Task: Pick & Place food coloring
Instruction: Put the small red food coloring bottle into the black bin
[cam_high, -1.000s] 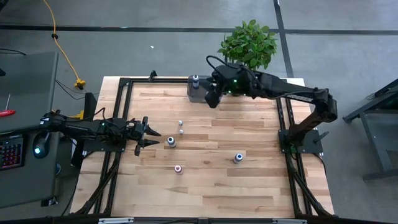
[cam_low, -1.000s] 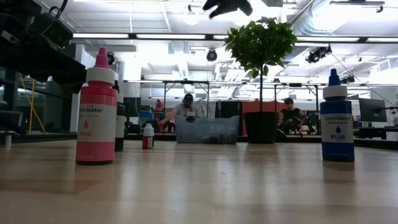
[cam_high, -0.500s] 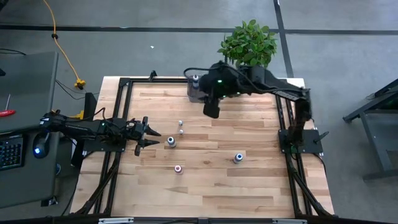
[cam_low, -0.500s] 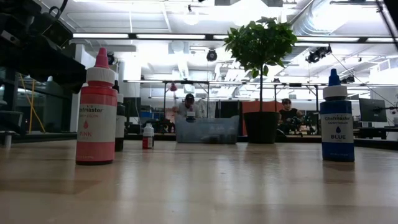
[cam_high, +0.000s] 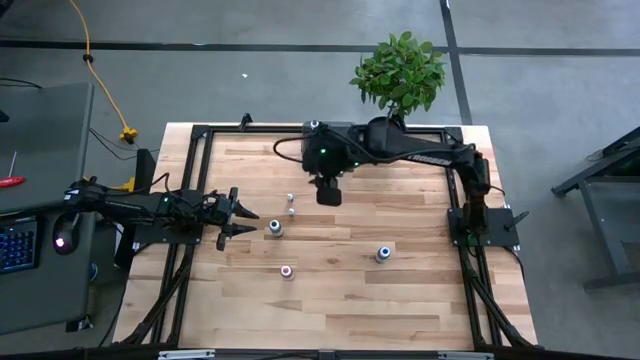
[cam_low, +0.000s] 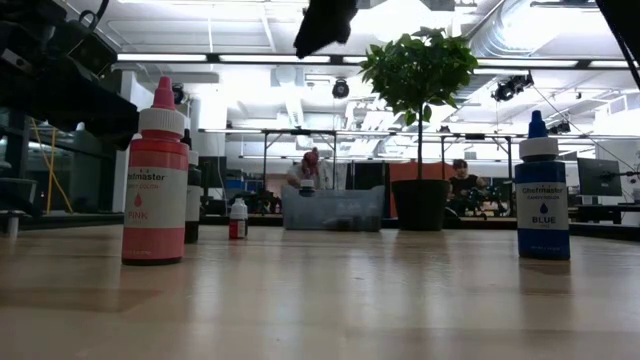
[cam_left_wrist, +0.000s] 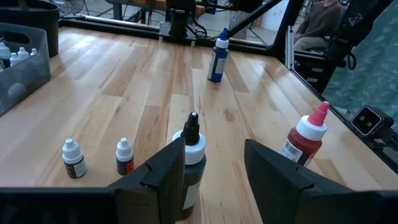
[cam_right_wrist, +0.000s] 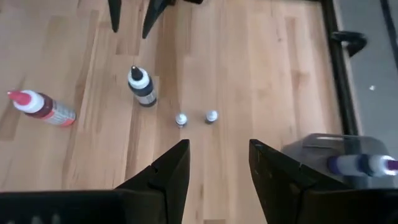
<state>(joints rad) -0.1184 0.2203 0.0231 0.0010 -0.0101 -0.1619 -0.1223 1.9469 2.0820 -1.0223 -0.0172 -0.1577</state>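
Right gripper (cam_high: 328, 196): it is hanging above the far middle of the tabletop (cam_high: 400, 300), its jaws standing apart with nothing between them; in the right wrist view its two dark fingers (cam_right_wrist: 171, 174) are framing bare wood.
Left gripper (cam_high: 240, 220): it is waiting low at the left side of the tabletop, jaws partly open and empty, pointing at the black-capped bottle (cam_high: 274, 228) just in front of it.
Black-capped bottle: it is standing upright between the left gripper's fingers (cam_left_wrist: 166, 171) in the left wrist view, not being clamped.
Two small bottles (cam_high: 291, 205): they are standing close together near the tabletop's middle, just beyond the black-capped bottle and almost under the right gripper; both are showing white tops (cam_right_wrist: 181, 118).
Pink bottle (cam_high: 287, 270): it is standing upright toward the near side, apart from the others; in the low view it is looming large on the left (cam_low: 155, 175).
Blue bottle (cam_high: 383, 254): it is standing upright to the right of the pink bottle, well apart from both grippers (cam_low: 541, 190).
Grey tray (cam_low: 332, 210): it is sitting at the far edge of the tabletop, already holding bottles, among them one with a dark cap (cam_high: 314, 126).
Potted plant (cam_high: 400, 70): it is standing at the far edge, beside the tray.
People (cam_low: 462, 185): they are sitting in the room behind the tabletop.
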